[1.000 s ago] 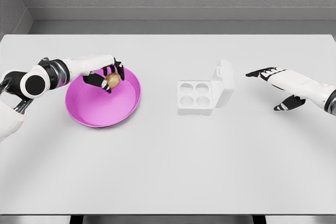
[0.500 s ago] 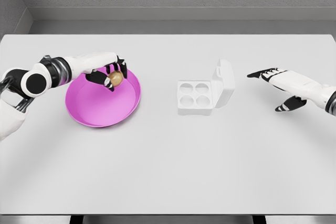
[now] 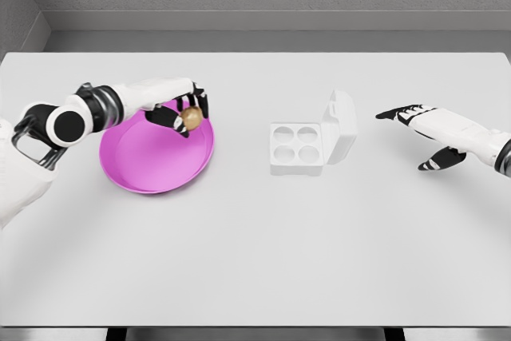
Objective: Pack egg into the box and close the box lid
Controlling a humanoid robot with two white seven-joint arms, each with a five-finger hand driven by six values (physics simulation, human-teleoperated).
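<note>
Egg (image 3: 191, 118): small, tan-brown, smooth, oval; held in the curled dark fingertips (image 3: 180, 124) of the left robot hand (image 3: 187, 111). It is seen above the right rim of the pink plate (image 3: 152, 157), lifted off the plate surface. Left arm comes in from the left edge, forearm white with black joint rings, reaching across the plate's far side.

Box (image 3: 297, 149): white, four round cups, all empty. Lid (image 3: 341, 128) stands open, hinged on the right side and tilted upward and away. Box is set on the white table (image 3: 255, 253), well apart from the plate, to its right.

Right robot hand (image 3: 423, 133): white with black finger pads, fingers spread and extended, nothing held. It is seen to the right of the box, apart from the lid, not touching it. Whether it rests on the table or hovers cannot be told.
</note>
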